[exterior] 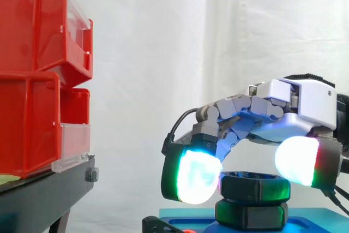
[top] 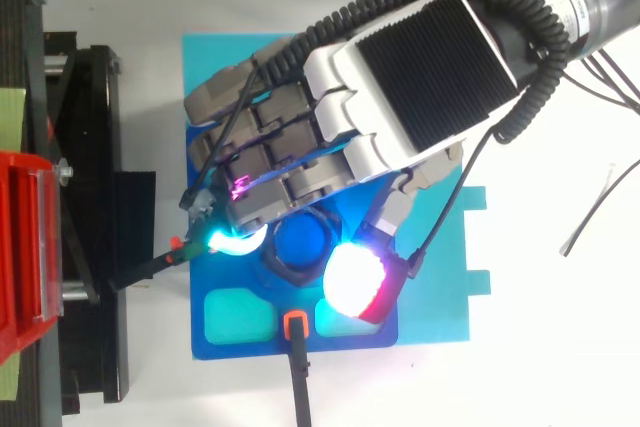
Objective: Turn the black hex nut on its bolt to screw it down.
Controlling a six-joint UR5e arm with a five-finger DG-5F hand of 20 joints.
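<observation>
The white worktop (top: pixel 540 347) carries everything. At its left edge stand stacked red bins (exterior: pixel 32 31) on a black stand (exterior: pixel 49 189), well apart from the work. Near the middle lies a blue fixture plate (top: pixel 365 342), and the black hex nut (exterior: pixel 253 186) sits raised above it on a blue bolt (top: pixel 302 239) whose end shows through the nut's bore in the top view. In the side view a second black hex piece (exterior: pixel 251 215) sits directly under the nut, touching it or nearly so.

The hand (top: pixel 330 127) arches over the nut from the right. Its fingers (exterior: pixel 196 175) are curled down, with a glowing pad near the nut's left side and the thumb pad (exterior: pixel 297 159) near the opposite side (whether the pads press firmly on the nut cannot be told).

The nut looks rigid and probably light, likely moulded or printed plastic, so it should neither deform nor crack under a moderate squeeze. Its flat faces are the place to hold: pads on two opposite flats should carry torque better than pads on corners, which could roll off. The surface looks matte, so slip seems a small risk; binding on the thread looks the likelier trouble
</observation>
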